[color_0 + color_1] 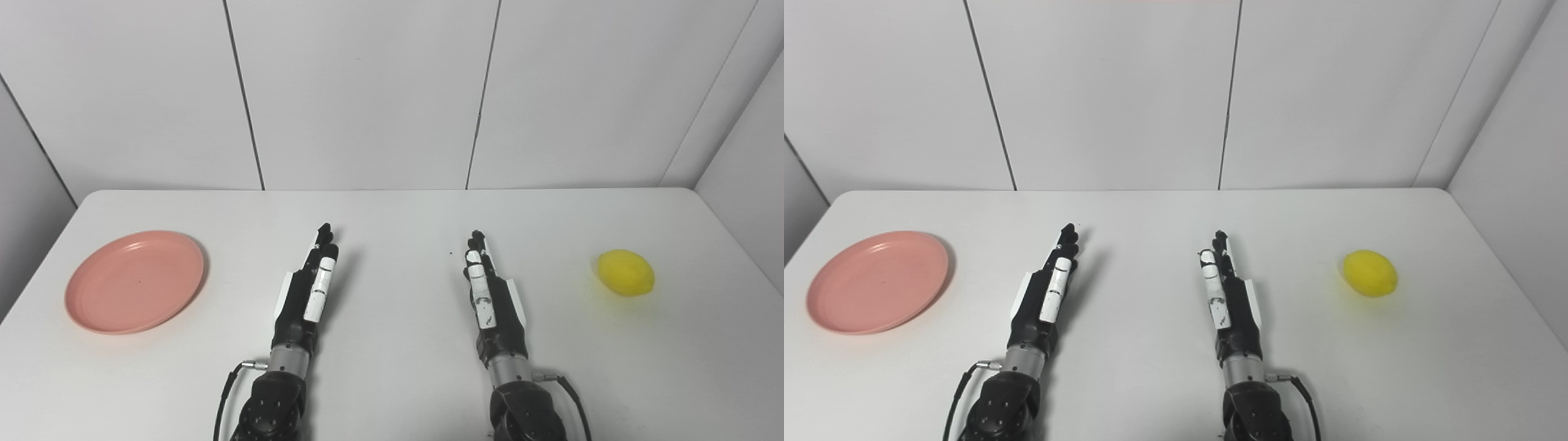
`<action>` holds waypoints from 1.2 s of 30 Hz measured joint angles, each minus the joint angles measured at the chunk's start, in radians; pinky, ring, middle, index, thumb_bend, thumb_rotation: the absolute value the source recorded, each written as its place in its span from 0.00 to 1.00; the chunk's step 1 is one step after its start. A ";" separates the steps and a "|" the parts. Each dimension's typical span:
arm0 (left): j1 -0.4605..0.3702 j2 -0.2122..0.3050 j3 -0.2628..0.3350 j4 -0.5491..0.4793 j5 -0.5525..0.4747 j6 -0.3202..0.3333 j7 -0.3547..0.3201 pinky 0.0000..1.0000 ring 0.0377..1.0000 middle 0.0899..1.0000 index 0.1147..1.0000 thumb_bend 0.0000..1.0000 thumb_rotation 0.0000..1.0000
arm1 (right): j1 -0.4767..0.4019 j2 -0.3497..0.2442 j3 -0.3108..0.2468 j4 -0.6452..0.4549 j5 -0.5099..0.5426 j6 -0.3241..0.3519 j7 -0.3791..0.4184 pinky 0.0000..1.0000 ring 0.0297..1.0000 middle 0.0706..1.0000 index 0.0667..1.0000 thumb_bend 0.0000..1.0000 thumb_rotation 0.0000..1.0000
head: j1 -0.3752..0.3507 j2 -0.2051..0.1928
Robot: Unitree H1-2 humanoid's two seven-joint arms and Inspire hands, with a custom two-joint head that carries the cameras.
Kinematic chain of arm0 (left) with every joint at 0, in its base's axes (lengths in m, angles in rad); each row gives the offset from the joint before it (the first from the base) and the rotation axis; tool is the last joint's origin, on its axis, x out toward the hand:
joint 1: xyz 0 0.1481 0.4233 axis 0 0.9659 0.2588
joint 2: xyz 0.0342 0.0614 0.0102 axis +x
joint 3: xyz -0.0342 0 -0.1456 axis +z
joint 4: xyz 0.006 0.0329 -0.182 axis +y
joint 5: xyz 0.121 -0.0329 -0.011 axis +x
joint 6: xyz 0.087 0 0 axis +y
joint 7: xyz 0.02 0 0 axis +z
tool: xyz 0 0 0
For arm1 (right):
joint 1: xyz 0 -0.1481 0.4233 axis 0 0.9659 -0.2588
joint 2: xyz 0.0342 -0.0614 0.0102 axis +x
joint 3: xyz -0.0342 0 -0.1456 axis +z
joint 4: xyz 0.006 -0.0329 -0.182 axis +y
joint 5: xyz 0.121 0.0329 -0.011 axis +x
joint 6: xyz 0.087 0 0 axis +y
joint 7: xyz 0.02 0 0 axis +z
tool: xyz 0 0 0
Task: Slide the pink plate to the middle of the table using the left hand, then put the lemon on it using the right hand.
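A pink plate [135, 281] lies empty near the table's left edge. A yellow lemon [626, 272] rests on the table at the right. My left hand [309, 288] is stretched out flat over the middle-left of the table, open, well to the right of the plate. Mirroring it, my right hand [490, 291] is open with straight fingers, a good way left of the lemon. Neither hand touches anything.
The white table [392, 214] ends at a white panelled wall behind and angled side walls left and right. Cables run from both wrists near the bottom edge.
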 measured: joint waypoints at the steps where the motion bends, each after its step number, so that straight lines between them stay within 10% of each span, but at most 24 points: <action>1: 0.000 0.001 -0.001 -0.001 -0.001 0.001 -0.002 1.00 1.00 1.00 1.00 0.59 1.00 | 0.000 0.000 0.000 -0.002 0.001 0.000 0.001 1.00 1.00 1.00 1.00 0.70 1.00 | -0.002 -0.002; 36: 0.000 -0.010 0.029 -0.011 -0.081 0.029 -0.021 1.00 1.00 1.00 1.00 0.61 1.00 | 0.000 -0.002 0.000 0.000 0.022 0.000 0.017 1.00 1.00 1.00 1.00 0.71 1.00 | 0.002 -0.009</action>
